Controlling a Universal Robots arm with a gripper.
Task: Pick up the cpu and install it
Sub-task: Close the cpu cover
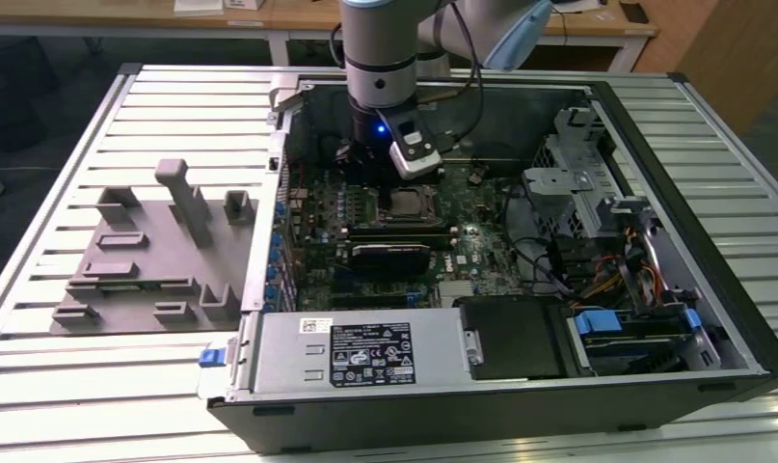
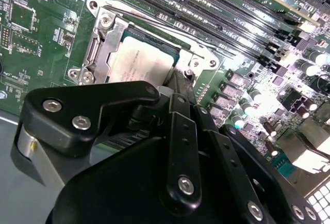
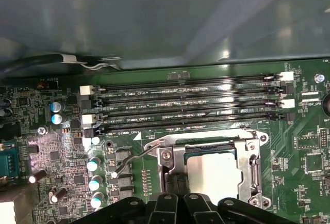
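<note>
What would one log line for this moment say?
cpu: seated in socket | hand: low at cpu's edge, contact unclear | computer case: open, on slatted table

cpu partly hidden behind gripper, arm cut off by upper edge

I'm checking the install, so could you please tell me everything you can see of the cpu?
The cpu is a small flat square chip with a shiny silver metal top bearing faint print. It lies flat in the metal socket frame on the green motherboard, the frame bordering its sides. The hand is close over one edge; whether it touches the chip cannot be told.
</note>
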